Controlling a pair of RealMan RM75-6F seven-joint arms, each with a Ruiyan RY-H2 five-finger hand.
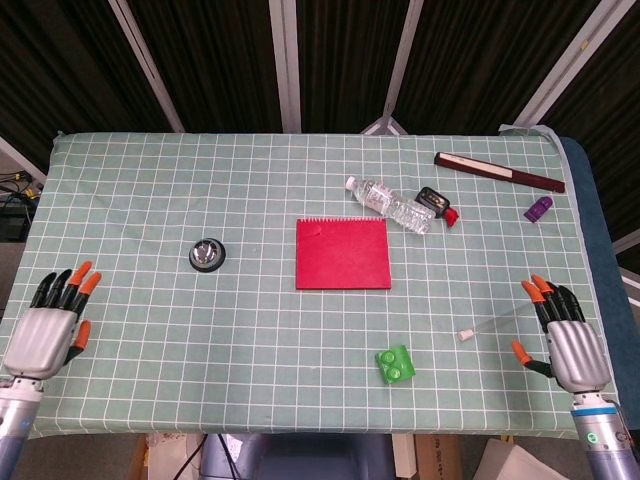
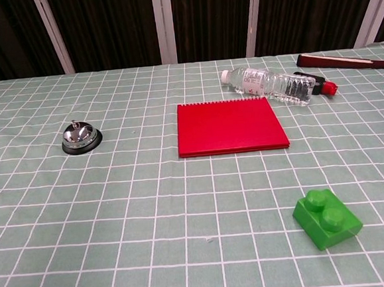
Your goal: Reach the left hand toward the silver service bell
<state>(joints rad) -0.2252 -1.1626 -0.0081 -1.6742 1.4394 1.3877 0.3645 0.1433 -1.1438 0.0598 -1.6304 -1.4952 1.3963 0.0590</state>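
Note:
The silver service bell point(image 1: 207, 254) on its black base stands on the left half of the checked cloth, also in the chest view point(image 2: 81, 137). My left hand point(image 1: 52, 330) hovers at the near left corner, well short of the bell and to its lower left, fingers extended and apart, holding nothing. My right hand point(image 1: 566, 335) is at the near right edge, fingers spread and empty. Neither hand shows in the chest view.
A red notebook point(image 1: 342, 253) lies at the centre. Behind it are a clear water bottle point(image 1: 390, 205), a small black and red object point(image 1: 438, 204), a dark red case point(image 1: 498, 171) and a purple piece point(image 1: 538, 208). A green brick point(image 1: 396, 363) and a white tube point(image 1: 493, 324) lie near the front right.

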